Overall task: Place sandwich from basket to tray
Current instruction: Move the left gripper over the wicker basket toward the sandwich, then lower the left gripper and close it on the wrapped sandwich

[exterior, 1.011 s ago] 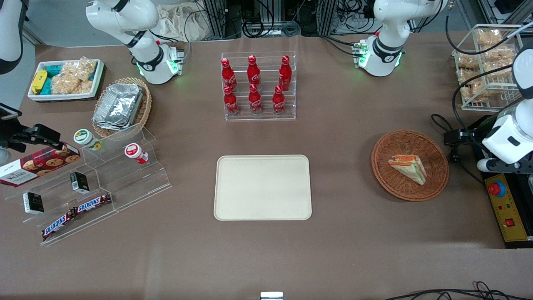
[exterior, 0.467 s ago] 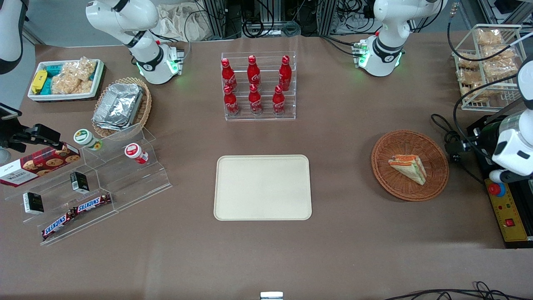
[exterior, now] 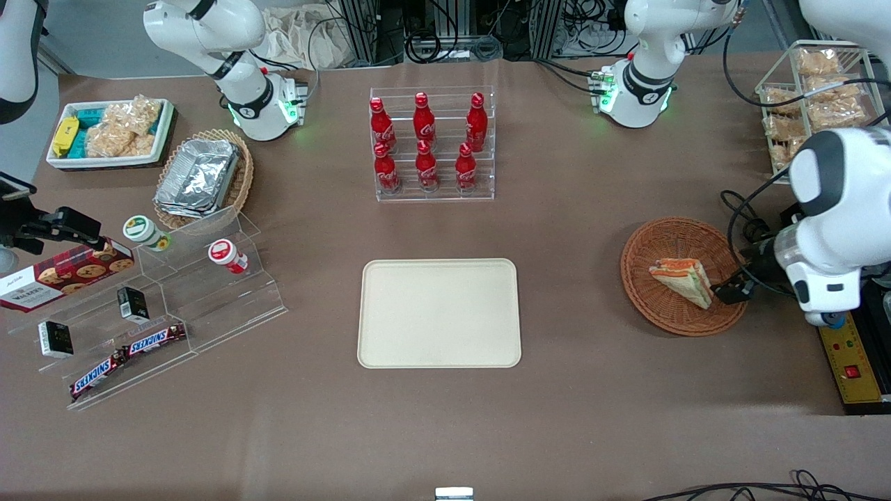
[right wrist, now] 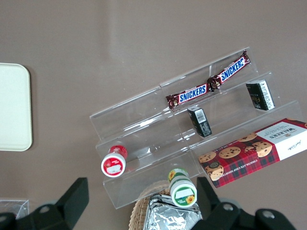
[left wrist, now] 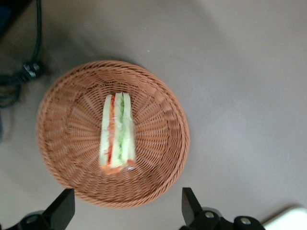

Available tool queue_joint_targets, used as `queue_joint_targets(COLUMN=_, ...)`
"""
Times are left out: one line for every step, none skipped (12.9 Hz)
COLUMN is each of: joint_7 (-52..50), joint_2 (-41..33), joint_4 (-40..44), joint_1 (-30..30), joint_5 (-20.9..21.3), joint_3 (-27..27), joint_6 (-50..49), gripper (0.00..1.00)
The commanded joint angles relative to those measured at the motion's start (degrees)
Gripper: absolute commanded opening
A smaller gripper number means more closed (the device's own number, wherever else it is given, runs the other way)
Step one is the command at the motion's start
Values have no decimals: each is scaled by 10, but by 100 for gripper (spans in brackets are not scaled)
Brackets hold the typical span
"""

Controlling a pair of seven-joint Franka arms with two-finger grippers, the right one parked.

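The sandwich (exterior: 683, 280) lies in the basket (exterior: 668, 236), toward the working arm's end of the table, and it has not been touched; the gripper (left wrist: 128, 211) hangs above the basket's edge with its fingers (left wrist: 62, 207) spread wide and nothing between them, so I judge this to be the approach, with the whole carry to come; in the wrist view the wedge sits straight ahead of the open jaws, a little off the basket's middle, and its long axis runs away from the gripper, roughly crosswise to the line joining the two fingertips; that looks favourable, since the fingers could close across the narrow layered faces of bread and filling rather than along the length; the gripper would need to shift over the wedge and come down, and the clear wrap may prove slippery; the basket is shallow, woven and ribbed, its low rim little hindrance to a descent from above; the tray (exterior: 438, 271) lies flat and bare on the brown table (exterior: 557, 417), well apart from the basket toward the middle, with open table between them; a rack of red bottles (exterior: 426, 142) stands farther from the front camera than the tray, clear of the likely path.
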Motion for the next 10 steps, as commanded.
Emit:
queue_joint_targets(joint_7=-69, joint_2=2, joint_4=-60, joint_1=-3, joint_5=9, joint_3=0, joint_6=69, gripper=100)
queue_joint_targets(joint_7=-70, joint_2=2, joint_4=-89, joint_1=-7, joint_5=9, joint_3=1, joint_6=95, gripper=100)
queue_joint_targets(joint_7=-71, joint_2=0, joint_4=-110, joint_1=-7, joint_5=10, joint_3=1, joint_6=114, gripper=100)
queue_joint_targets(joint_7=-75, joint_2=0, joint_4=-121, joint_1=-5, joint_5=10, joint_3=3, joint_6=122, gripper=100)
queue_joint_targets(joint_7=-75, joint_2=1, joint_4=-131, joint_1=-5, joint_5=11, joint_3=3, joint_6=127, gripper=100)
queue_joint_targets(joint_7=-75, joint_2=0, joint_4=-142, joint_1=-4, joint_5=21, joint_3=3, joint_6=136, gripper=100)
queue_joint_targets(joint_7=-75, joint_2=2, joint_4=-155, joint_1=-6, joint_5=31, joint_3=3, joint_6=143, gripper=100)
queue_joint_targets(joint_7=-75, joint_2=3, joint_4=-168, joint_1=-7, joint_5=43, joint_3=3, joint_6=154, gripper=100)
queue_joint_targets(joint_7=-76, joint_2=2, joint_4=-185, joint_1=-7, joint_5=52, joint_3=3, joint_6=171, gripper=100)
queue_joint_targets(joint_7=-76, joint_2=2, joint_4=-193, joint_1=-7, joint_5=54, joint_3=3, joint_6=179, gripper=100)
